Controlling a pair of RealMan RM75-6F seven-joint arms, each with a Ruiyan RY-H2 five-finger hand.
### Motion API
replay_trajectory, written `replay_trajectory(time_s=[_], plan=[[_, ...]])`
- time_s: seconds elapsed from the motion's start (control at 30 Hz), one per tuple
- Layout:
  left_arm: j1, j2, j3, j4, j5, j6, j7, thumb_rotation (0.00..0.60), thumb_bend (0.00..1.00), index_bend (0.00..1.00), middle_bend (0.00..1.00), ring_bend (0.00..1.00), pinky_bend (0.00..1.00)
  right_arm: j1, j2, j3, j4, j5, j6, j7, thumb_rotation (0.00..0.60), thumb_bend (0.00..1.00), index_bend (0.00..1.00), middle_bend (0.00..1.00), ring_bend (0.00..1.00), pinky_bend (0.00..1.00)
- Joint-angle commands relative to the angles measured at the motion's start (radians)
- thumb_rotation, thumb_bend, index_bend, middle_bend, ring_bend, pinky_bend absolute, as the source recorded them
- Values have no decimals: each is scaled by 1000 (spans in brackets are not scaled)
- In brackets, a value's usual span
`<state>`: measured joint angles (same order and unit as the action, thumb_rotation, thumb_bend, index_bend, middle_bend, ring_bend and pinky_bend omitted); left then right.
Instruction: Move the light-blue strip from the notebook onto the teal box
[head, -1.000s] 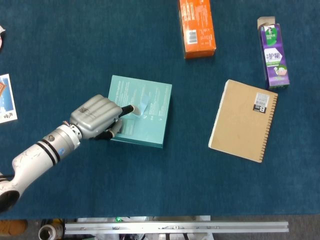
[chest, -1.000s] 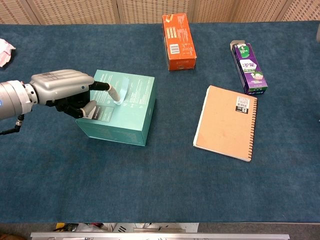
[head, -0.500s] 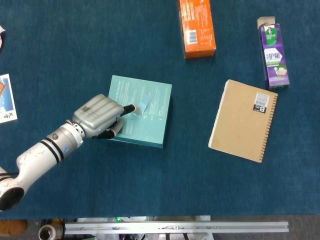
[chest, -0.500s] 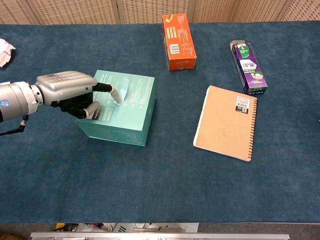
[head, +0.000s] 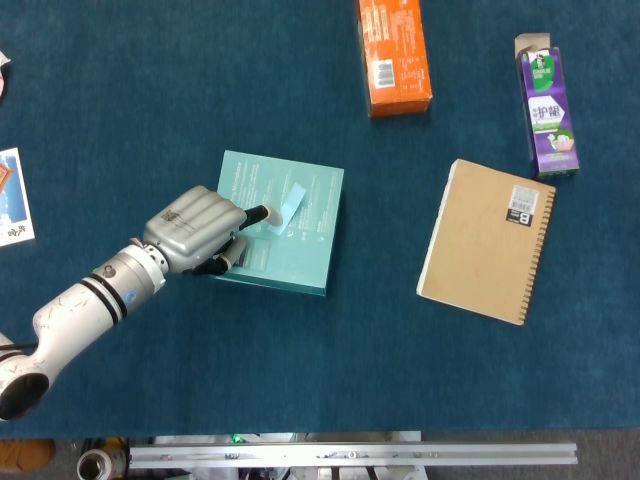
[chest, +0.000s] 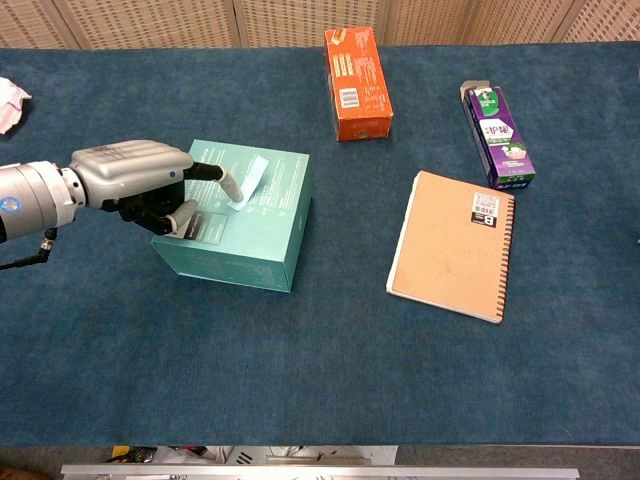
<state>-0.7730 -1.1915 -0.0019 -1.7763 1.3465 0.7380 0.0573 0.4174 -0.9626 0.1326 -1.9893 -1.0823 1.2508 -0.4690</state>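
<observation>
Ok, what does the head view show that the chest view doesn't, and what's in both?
Only the head view shows the printed card at the table's left edge. Only the chest view shows the wicker panels behind the table and the teal box's side walls. Both show the left hand over the teal box with a fingertip at the light-blue strip, which is on the box top, plus the notebook, orange box and purple carton.
</observation>
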Motion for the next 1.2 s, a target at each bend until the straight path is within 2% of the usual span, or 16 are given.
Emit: replay_trajectory(time_s=[0.03,0.5,0.63,0.73,0.8,0.9,0.97,1.07,1.13,1.2], plan=[[2,2,-2,-2,-1,5,-2,600,768,219,1000,1000,1000,0,1,1,-1,0,1,0,600,431,545,893,1000,1000],[54,77,1,-24,42,88,-54,600,768,219,1000,1000,1000,-16,24,14,-11,-7,30,16,600,431,545,894,1000,1000],[92,87,3,-14,55,147,-76,600,766,219,982,989,1000,-28,29,12,-11,-14,44,21,600,431,545,894,1000,1000],[131,86,6,9,68,209,-88,600,752,215,885,887,975,-44,35,6,-8,-19,60,31,600,431,545,887,984,1000],[157,85,8,26,69,247,-94,600,736,208,821,813,933,-59,38,1,-2,-24,75,39,600,431,545,853,928,1000],[202,89,12,52,60,304,-102,600,703,196,703,660,819,-88,42,-10,12,-28,99,56,600,429,532,775,823,1000],[238,89,13,71,52,352,-107,600,622,189,604,550,725,-108,44,-21,23,-28,110,70,600,420,491,712,752,981],[296,85,17,100,49,427,-126,600,461,178,449,399,553,-141,46,-44,39,-40,121,93,600,319,418,611,631,848],[338,79,24,126,56,480,-147,600,406,170,372,326,470,-163,45,-60,49,-58,127,118,600,240,378,548,544,736],[376,71,30,152,64,530,-160,600,382,165,317,273,403,-181,43,-70,62,-80,140,137,600,203,353,505,484,670]])
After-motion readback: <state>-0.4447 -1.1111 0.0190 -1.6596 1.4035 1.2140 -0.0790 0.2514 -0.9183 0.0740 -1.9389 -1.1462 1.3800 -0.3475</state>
